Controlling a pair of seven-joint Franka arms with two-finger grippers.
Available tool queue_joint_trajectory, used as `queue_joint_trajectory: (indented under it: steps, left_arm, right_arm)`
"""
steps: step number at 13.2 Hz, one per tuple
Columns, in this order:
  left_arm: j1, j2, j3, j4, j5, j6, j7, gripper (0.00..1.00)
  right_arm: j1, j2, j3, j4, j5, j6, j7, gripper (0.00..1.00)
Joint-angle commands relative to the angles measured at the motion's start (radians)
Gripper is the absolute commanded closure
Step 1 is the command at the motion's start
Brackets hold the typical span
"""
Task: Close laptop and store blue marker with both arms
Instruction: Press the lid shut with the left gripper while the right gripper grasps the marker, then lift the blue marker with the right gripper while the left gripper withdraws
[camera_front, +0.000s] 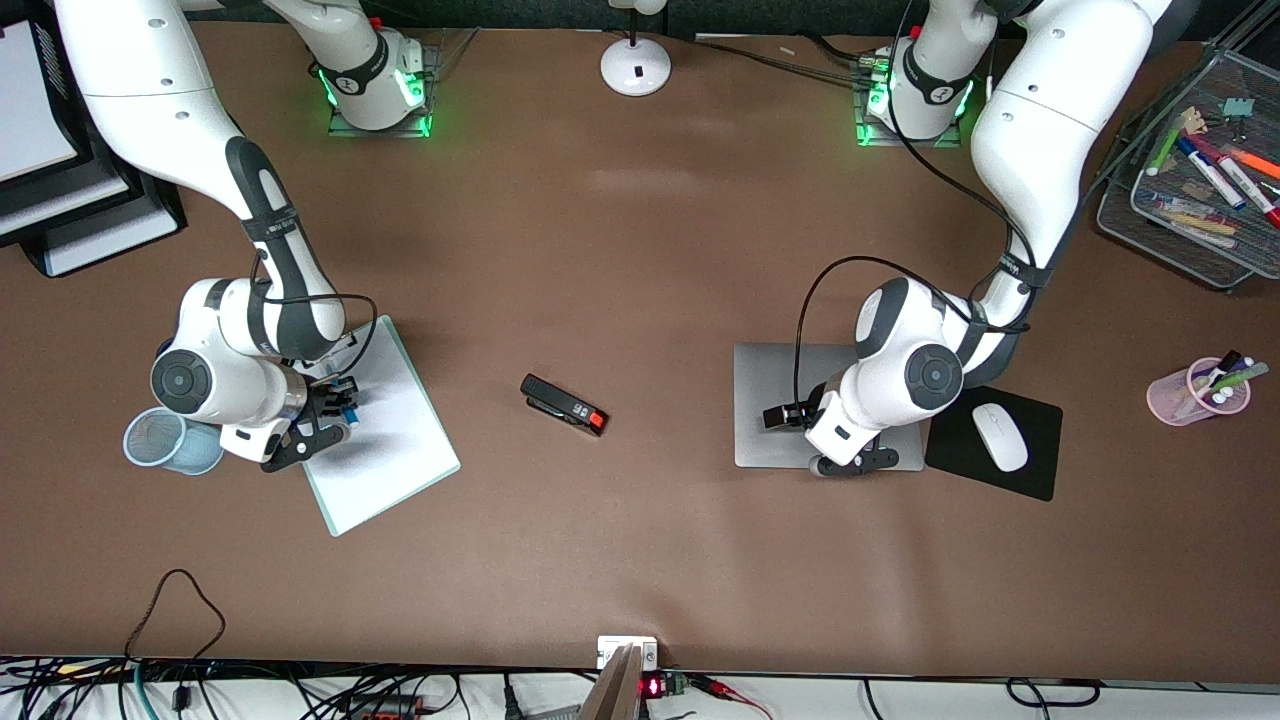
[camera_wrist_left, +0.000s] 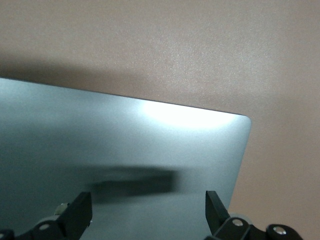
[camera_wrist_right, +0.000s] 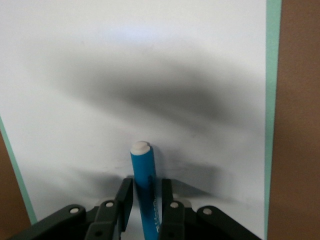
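The laptop (camera_front: 775, 400) lies closed on the table, silver lid up. My left gripper (camera_front: 852, 463) hangs just over the lid's edge nearest the front camera, open and empty. In the left wrist view the lid (camera_wrist_left: 125, 145) fills the lower left of the frame under the spread gripper (camera_wrist_left: 148, 210). My right gripper (camera_front: 335, 412) is over the white clipboard (camera_front: 395, 445) and is closing on the blue marker (camera_front: 351, 410). In the right wrist view the marker (camera_wrist_right: 142, 167) sticks out of the gripper (camera_wrist_right: 146, 197), white tip forward, above the clipboard (camera_wrist_right: 200, 60).
A blue mesh cup (camera_front: 165, 440) stands beside the right gripper, toward the right arm's end. A black stapler (camera_front: 565, 404) lies mid-table. A white mouse (camera_front: 1000, 437) on a black pad sits beside the laptop. A pink pen cup (camera_front: 1190, 395) and a wire tray (camera_front: 1180, 225) stand at the left arm's end.
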Motion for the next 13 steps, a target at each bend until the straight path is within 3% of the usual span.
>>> queue_joint_trajectory:
  steps: [1, 7, 13]
  left_arm:
    - [0.005, -0.017, 0.003, -0.002, 0.012, -0.012, 0.012, 0.0]
    - [0.014, -0.094, 0.006, -0.004, 0.012, -0.072, 0.008, 0.0]
    - [0.069, -0.246, 0.02, -0.002, 0.012, -0.231, 0.009, 0.0]
  right_arm:
    - [-0.001, -0.004, -0.002, -0.007, 0.019, 0.008, -0.018, 0.74]
    - [-0.004, -0.004, -0.002, -0.002, 0.02, 0.002, -0.004, 0.93]
    - [-0.007, -0.047, -0.01, 0.12, 0.011, -0.12, -0.018, 0.93]
